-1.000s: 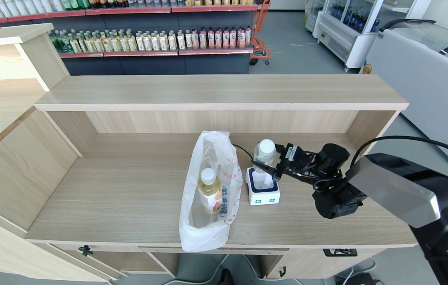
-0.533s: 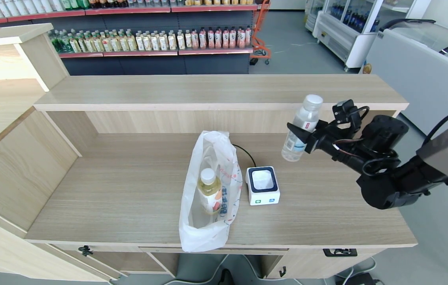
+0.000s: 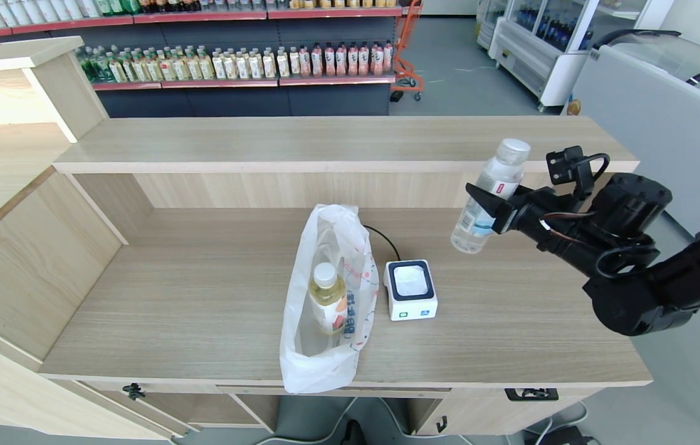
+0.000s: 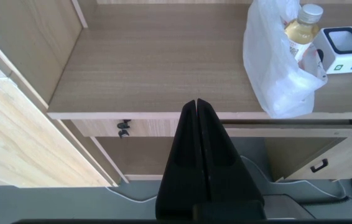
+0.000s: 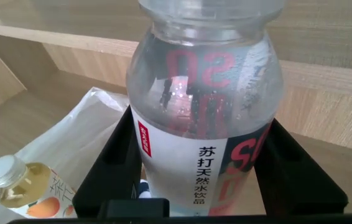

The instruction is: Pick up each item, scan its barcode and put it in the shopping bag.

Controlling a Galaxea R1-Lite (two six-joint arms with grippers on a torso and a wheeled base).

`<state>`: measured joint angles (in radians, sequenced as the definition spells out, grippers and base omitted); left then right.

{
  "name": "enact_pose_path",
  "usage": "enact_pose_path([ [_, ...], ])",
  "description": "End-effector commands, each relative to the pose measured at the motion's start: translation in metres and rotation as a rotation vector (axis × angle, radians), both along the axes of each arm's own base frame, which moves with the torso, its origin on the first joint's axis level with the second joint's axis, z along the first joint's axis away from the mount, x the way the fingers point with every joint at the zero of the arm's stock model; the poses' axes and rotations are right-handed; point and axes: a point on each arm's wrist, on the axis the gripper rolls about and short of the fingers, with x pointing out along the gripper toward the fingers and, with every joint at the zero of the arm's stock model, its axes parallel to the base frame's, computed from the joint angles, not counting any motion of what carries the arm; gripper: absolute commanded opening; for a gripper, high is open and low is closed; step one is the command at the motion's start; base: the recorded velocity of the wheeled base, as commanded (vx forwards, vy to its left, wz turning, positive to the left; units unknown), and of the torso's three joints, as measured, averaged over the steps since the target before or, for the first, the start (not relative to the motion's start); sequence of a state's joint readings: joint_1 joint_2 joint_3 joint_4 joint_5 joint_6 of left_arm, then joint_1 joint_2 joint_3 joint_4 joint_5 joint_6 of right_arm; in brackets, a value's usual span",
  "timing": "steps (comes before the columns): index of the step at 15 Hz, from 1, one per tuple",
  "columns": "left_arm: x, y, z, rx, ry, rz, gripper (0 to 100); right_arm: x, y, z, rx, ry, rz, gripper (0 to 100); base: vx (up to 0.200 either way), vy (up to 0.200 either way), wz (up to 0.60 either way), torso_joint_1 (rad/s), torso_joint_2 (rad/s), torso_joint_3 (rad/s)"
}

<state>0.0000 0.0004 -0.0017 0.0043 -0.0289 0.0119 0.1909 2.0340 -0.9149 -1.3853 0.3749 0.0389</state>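
Note:
My right gripper is shut on a clear water bottle with a white cap, held tilted in the air above the right side of the counter, up and to the right of the white barcode scanner. In the right wrist view the water bottle sits between the black fingers. The white shopping bag stands left of the scanner with a yellow drink bottle upright inside. My left gripper is shut and empty, higher than the counter's front edge; the left wrist view shows the bag and scanner beyond it.
The wooden counter has a raised back ledge and a side wall on the left. A black cable runs from the scanner to the back. Store shelves with bottles and freezers stand behind.
My right arm lifted the water bottle off the scanner and carried it up and to the right. The bag, the yellow bottle and the scanner stayed put.

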Motion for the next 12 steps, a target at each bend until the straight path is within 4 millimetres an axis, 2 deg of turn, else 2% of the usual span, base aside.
enact_pose_path([
  [1, 0.000, 0.000, 0.000, 0.000, -0.001, 0.000, 0, -0.001, 0.004, 0.000, -0.007, -0.007, 0.009, 0, 0.000, 0.000, 0.00, 0.000, 0.00, 0.000],
  [6, 0.000, 0.000, 0.000, 0.000, 0.002, 0.000, 0, -0.003, 0.009, 0.001, -0.034, -0.024, 0.029, 0, 0.000, 0.000, 0.00, 0.000, 0.00, 0.000],
  [12, 0.000, 0.000, 0.000, 0.000, 0.000, 0.000, 0, 0.001, 0.015, 0.001, -0.036, -0.010, 0.043, 0, 0.000, 0.200, 0.00, 0.005, 0.00, 0.002],
])
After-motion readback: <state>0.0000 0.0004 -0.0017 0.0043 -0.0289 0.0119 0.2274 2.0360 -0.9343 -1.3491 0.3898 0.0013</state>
